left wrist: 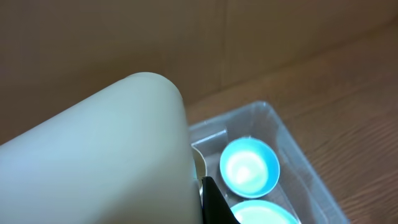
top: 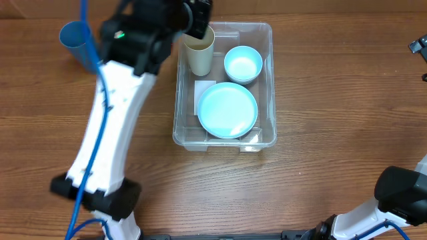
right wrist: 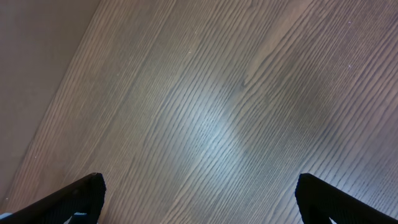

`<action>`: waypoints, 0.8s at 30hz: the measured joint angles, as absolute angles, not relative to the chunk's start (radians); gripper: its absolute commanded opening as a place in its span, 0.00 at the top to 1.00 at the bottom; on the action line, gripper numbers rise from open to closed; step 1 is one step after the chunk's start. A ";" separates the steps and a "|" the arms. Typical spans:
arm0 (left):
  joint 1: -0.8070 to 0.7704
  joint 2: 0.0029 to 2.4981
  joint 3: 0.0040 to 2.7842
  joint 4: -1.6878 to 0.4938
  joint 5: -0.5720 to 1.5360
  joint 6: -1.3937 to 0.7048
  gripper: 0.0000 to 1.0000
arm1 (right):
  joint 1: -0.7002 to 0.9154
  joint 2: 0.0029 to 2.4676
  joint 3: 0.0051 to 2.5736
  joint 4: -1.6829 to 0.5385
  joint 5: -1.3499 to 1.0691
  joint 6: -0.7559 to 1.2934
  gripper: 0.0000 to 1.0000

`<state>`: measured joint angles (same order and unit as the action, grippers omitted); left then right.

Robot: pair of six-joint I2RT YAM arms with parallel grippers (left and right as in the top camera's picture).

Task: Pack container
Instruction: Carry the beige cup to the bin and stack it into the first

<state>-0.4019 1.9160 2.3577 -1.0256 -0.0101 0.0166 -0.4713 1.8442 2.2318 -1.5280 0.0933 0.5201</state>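
The clear plastic container (top: 270, 80) stands mid-table, holding a light blue bowl (top: 243, 65) at the far right and a light blue plate (top: 227, 110) at the front. A beige cup (top: 200, 57) stands upright in its far left corner, and my left gripper (top: 202, 30) is shut high above the table. In the left wrist view a pale shape (left wrist: 106, 155) fills the left side, with the beige cup, bowl (left wrist: 249, 165) and plate (left wrist: 261, 213) to its right. I cannot tell whether the cup touches the container floor. My right gripper (right wrist: 202, 196) hangs open over bare wood.
A blue cup (top: 79, 41) stands on the table at the far left, partly behind my left arm (top: 110, 133). A white label (top: 202, 93) shows on the container floor. My right arm's base (top: 400, 193) is at the front right corner.
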 measured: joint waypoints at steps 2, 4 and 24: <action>-0.406 1.964 2.357 -1.031 -0.010 0.023 0.96 | -0.472 1.844 2.231 -1.528 0.093 0.519 0.00; -0.409 2.011 2.356 -1.036 -0.010 0.027 0.96 | -0.472 1.844 2.232 -1.528 0.093 0.520 0.00; -0.413 2.055 2.345 -1.178 0.008 0.027 0.96 | -0.472 1.844 2.232 -1.528 0.093 0.520 0.00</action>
